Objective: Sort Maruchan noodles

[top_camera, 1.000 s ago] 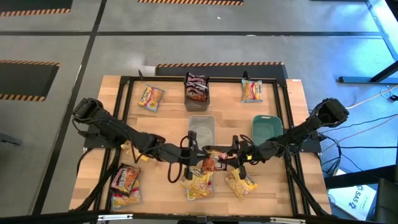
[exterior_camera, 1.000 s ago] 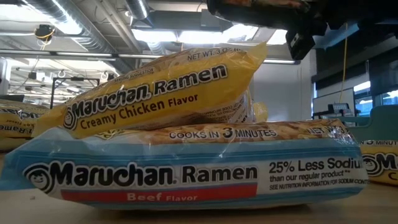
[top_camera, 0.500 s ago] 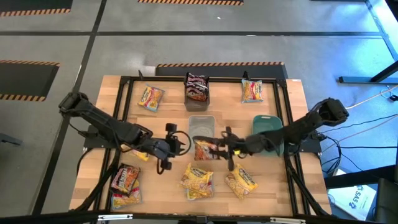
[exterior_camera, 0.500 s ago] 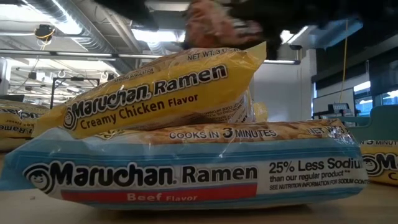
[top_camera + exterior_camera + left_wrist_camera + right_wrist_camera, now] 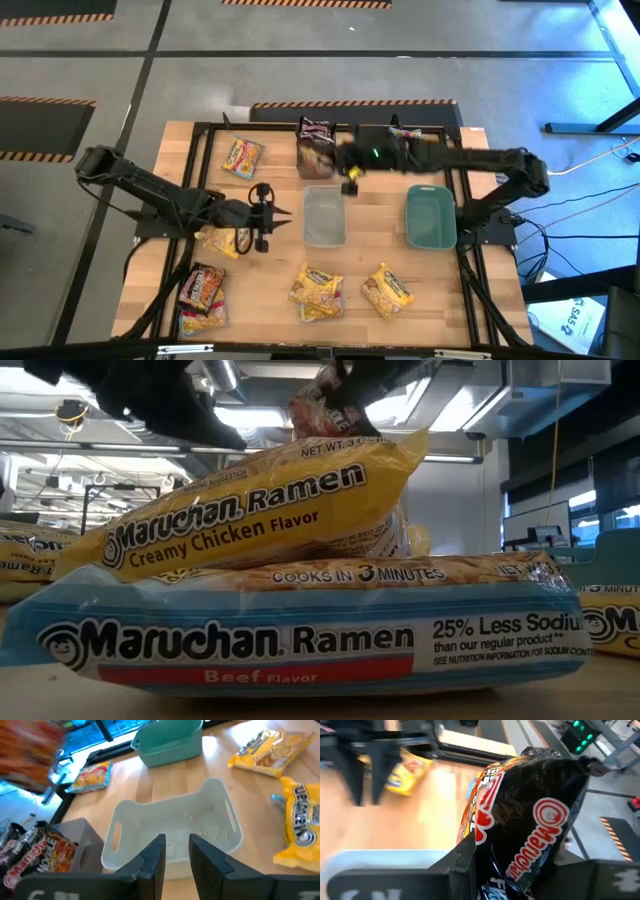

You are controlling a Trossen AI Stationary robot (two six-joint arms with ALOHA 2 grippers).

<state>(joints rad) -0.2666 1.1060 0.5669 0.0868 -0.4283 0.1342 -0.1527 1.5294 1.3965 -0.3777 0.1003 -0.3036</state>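
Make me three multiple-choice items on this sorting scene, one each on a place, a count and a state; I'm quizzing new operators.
1. Where is the right claw? A by the dark grey bin; B beside the left arm's base; C at the table's front edge.
2. How many bins? A two; B three; C five.
3. The right claw is: A open; B shut on a yellow packet; C shut on a dark Maruchan packet.
Answers: A, its arm stretches there; B, dark grey, clear bin, teal bin; C, the right wrist view shows the grip.
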